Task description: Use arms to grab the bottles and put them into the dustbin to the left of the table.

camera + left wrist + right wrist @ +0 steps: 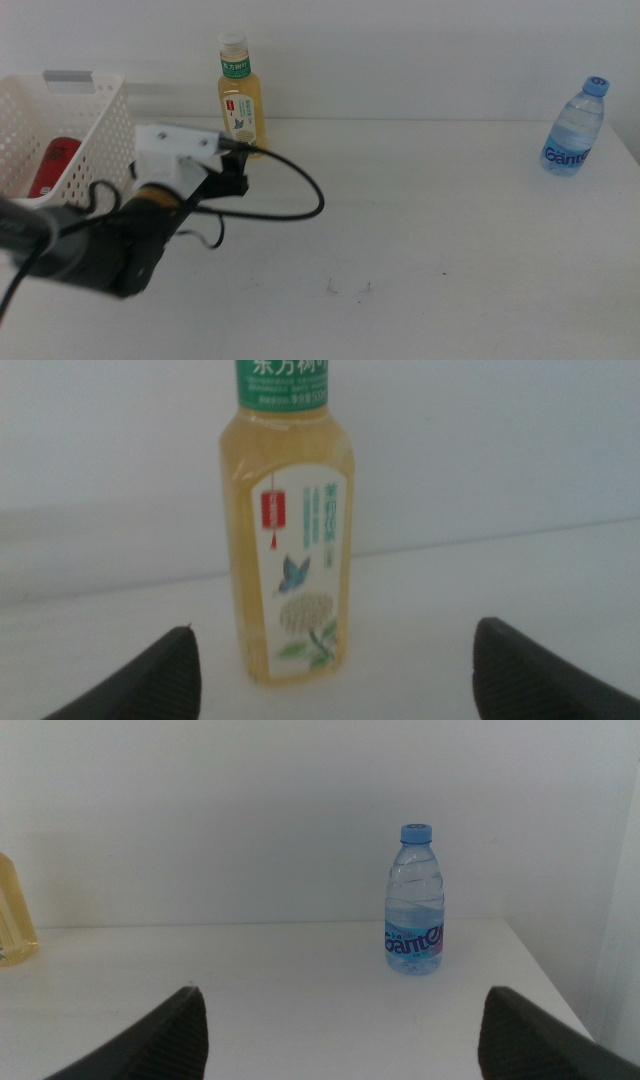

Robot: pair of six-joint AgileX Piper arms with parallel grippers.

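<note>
1. The tea bottle (pixel 240 95) stands upright at the far edge of the table (pixel 430 250), just right of the basket (pixel 90 120). Its liquid is pale yellow, its cap white, and a green band wraps the neck.
2. Seen close from the left wrist, the tea bottle (pixel 288 530) carries a white label panel with a red hanging tag, a small blue bird and a cluster of pale blossoms with green leaves.
3. The left gripper (pixel 232 180) comes in from the left, near the tea bottle on its near side. Its jaws are spread wide and grasp nothing; in the left wrist view the bottle sits between the two jaw tips but beyond them, untouched.
4. A black cable (pixel 290 205) loops from the left arm's white housing (pixel 175 150) out over the tabletop.
5. The red can (pixel 52 165) lies inside the white lattice basket at the table's left edge, a grey strip (pixel 68 78) on the basket's back rim.
6. The water bottle (pixel 575 128) stands upright at the far right of the table, well apart from the tea bottle. It is clear, with a blue cap and a blue label.
7. The right gripper (pixel 340 1030) is out of the middle view. Its wrist camera shows its jaws parted and empty, facing the water bottle (pixel 414 900) across bare tabletop.
</note>
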